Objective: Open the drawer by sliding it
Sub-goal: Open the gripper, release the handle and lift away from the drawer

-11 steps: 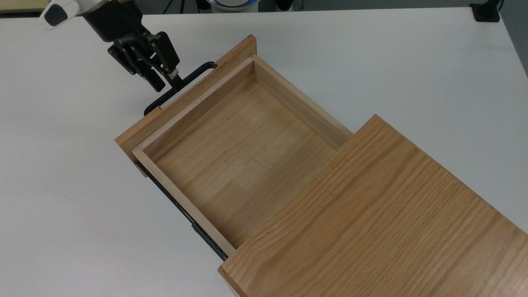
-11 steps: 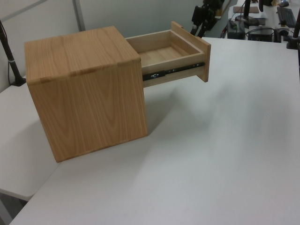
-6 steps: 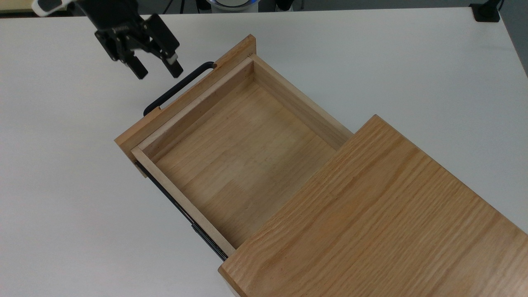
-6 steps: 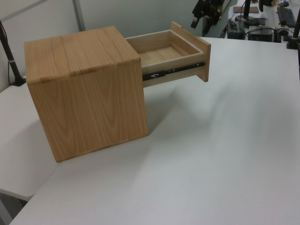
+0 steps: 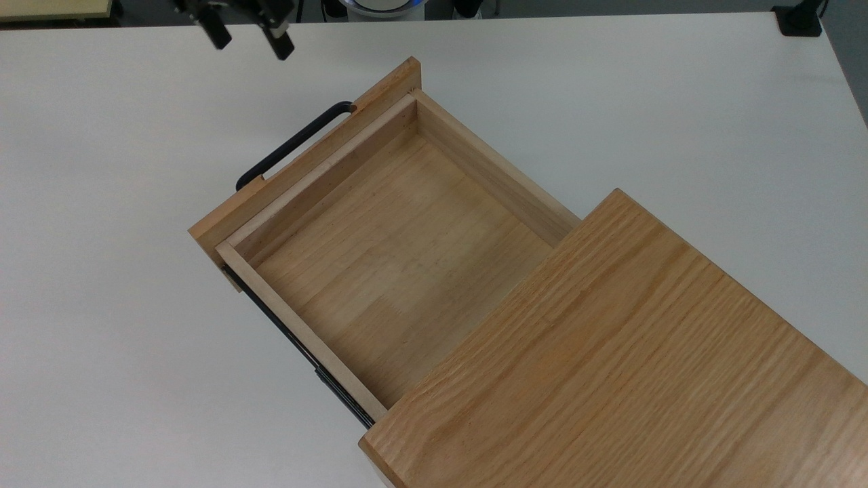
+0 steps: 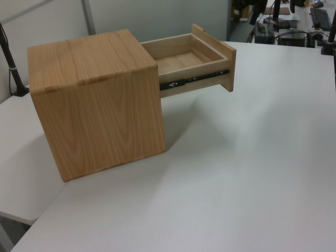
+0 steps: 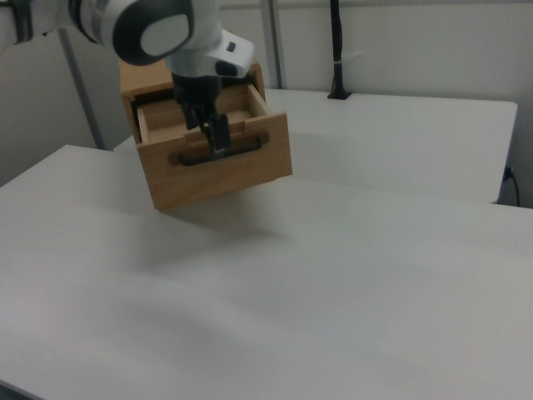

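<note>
Gripper (image 5: 247, 37) off handle (image 5: 293, 143) since a second ago, fingers spread, empty, now well apart at top view's upper edge. Drawer (image 5: 386, 251) unmoved, pulled far out of cabinet (image 5: 610, 366) on table (image 5: 102, 271). Opening looks done; arm retreating.

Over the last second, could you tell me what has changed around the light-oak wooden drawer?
The black two-finger gripper, open, let go of the thin black bar handle and backed away toward the top view's upper edge. The light-oak drawer stayed pulled out and empty; the oak cabinet did not shift.
</note>
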Robot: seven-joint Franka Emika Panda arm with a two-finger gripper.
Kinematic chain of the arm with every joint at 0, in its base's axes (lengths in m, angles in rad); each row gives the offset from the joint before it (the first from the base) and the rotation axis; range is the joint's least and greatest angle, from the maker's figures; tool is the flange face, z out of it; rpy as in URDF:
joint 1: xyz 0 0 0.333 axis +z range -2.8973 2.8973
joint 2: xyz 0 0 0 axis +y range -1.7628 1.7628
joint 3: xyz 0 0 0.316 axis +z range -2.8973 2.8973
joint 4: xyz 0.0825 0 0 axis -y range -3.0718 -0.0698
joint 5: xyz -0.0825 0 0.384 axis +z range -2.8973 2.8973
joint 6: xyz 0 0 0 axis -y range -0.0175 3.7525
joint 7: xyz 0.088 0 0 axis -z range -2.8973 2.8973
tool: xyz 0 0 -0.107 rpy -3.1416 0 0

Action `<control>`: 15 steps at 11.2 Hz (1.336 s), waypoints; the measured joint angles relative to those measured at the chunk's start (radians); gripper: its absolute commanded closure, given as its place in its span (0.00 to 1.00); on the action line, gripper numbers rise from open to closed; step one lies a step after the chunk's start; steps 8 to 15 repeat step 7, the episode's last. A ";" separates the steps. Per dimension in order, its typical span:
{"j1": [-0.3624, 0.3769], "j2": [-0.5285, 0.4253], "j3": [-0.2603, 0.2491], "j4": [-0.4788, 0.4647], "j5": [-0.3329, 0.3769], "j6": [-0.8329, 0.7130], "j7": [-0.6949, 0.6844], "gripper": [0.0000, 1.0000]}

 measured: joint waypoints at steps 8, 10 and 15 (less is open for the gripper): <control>0.095 -0.055 0.069 -0.011 -0.325 -0.077 -0.096 0.00; 0.095 -0.055 0.069 -0.011 -0.325 -0.077 -0.096 0.00; 0.095 -0.055 0.069 -0.011 -0.325 -0.077 -0.096 0.00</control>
